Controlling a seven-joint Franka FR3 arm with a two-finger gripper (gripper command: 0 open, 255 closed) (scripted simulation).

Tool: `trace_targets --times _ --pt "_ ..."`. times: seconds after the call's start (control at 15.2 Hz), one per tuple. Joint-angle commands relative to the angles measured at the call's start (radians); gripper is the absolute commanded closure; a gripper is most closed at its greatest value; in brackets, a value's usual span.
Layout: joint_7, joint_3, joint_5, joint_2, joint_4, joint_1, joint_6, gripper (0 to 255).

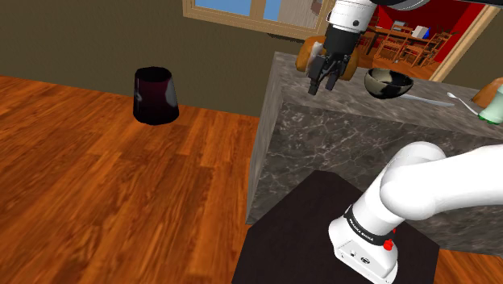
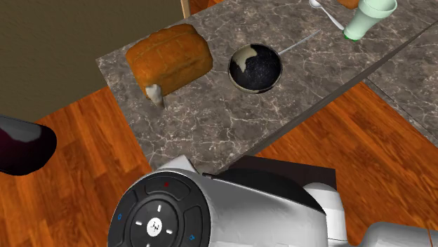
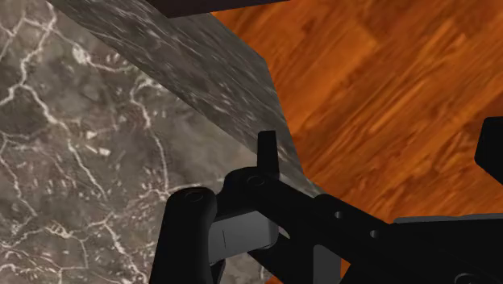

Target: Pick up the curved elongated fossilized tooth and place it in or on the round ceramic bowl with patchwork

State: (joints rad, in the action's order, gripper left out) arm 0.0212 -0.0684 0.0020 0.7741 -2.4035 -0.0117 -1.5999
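- Black gripper (image 1: 322,85): hangs tip-down from the white arm (image 1: 419,190) over the grey veined counter (image 2: 210,123). Sits close to the counter's corner in the shoulder view, right in front of an orange-brown loaf (image 2: 170,56).
- Both fingers (image 3: 270,153): stand well apart and clasp nothing. In the wrist view, look down past the counter's edge to the wooden floor (image 1: 97,185) beside it.
- Pale curved tooth (image 2: 154,94): small, rests on the counter touching the loaf's near corner in the second exterior view, on the side towards the arm. Cannot tell whether upright or leaning.
- Round bowl (image 2: 261,69): dark inside with a pale patch under the rim. Sits on the same counter at the second exterior view's right of the loaf, near it but not touching, and apart from the tooth.
- Thin pale stick (image 2: 302,43): lies on the counter, running from beside the bowl towards a pale green cup (image 2: 366,19).
- White spoon (image 1: 455,98): lies near the cup, beyond the bowl.
- Dark bin (image 1: 155,95): stands on the floor, well apart from the counter, at the shoulder view's left.
- Dark stand (image 1: 298,234): sits against the counter's side, under the arm's base.
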Motion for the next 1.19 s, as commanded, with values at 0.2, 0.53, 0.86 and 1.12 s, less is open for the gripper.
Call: trace_targets --times 0.2,0.53,0.86,1.12 --pt "-0.026 -0.032 -0.039 -0.067 0.051 0.023 -0.044 0" --pt "-0.065 -0.085 -0.091 -0.181 0.151 0.055 -0.110 0" --pt "-0.103 -0.136 -0.124 -0.297 0.270 0.080 -0.163 0" --pt "-0.135 -0.176 -0.138 -0.392 0.379 0.097 -0.195 0"
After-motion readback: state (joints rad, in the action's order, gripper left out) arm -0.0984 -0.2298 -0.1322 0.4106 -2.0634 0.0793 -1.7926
